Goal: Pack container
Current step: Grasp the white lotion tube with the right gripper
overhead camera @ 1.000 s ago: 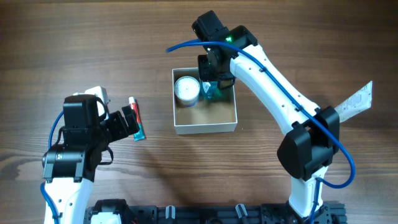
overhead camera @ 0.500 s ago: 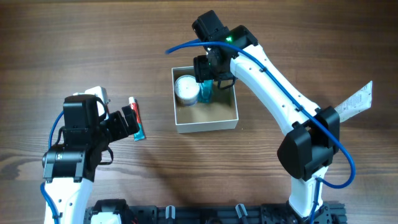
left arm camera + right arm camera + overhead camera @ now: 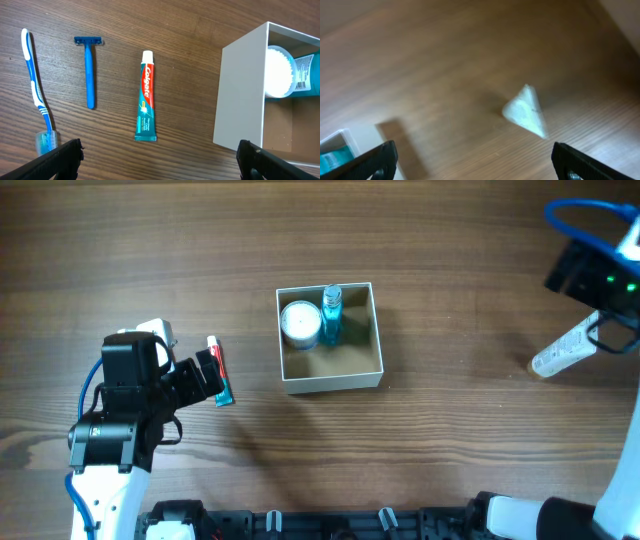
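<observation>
Both spread empty, left gripper [image 3: 160, 157], right gripper [image 3: 475, 160], container [image 3: 330, 383] holding jar [image 3: 300, 323] and bottle [image 3: 331, 315], razor [image 3: 89, 70], toothbrush [image 3: 36, 85] (left wrist only)

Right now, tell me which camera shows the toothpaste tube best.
The left wrist view: the toothpaste tube lies whole and sharp on the table, brand readable, between the razor and the container. Overhead shows it small, partly covered by the left arm. The right wrist view does not show it.
</observation>
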Robot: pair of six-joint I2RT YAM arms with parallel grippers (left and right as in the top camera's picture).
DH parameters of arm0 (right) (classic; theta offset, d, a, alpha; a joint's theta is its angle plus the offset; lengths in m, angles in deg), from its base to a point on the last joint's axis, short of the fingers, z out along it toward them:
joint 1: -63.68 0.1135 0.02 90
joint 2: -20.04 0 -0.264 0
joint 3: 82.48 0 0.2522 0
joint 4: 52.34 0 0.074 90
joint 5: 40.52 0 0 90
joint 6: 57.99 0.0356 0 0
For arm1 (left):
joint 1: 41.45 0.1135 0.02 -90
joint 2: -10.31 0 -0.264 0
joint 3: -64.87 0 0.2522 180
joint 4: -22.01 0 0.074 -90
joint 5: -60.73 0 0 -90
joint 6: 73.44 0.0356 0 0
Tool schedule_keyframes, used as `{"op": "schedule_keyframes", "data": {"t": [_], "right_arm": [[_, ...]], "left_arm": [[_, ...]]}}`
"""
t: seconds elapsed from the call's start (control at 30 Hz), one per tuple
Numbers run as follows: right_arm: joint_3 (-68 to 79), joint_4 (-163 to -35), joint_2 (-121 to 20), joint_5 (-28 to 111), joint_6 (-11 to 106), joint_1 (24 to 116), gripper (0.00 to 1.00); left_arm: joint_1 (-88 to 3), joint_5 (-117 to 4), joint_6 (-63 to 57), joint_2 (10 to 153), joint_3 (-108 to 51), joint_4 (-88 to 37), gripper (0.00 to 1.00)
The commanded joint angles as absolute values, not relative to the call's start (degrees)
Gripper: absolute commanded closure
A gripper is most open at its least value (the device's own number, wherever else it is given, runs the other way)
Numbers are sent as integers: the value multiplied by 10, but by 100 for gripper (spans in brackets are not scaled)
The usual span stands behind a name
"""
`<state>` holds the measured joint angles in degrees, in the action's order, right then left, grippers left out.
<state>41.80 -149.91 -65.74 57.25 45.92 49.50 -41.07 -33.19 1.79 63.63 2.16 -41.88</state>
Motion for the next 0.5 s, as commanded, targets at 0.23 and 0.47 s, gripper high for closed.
{"op": "schedule_keyframes", "data": {"t": [0.23,0.47], "right_arm": [[366,-1494,-827,522,380,377,6],[366,-1495,-884,522,379,377,32]], "left_arm": [[-413,-335,11,637,9,-416,0],[-413,-335,11,637,9,-416,0]]}}
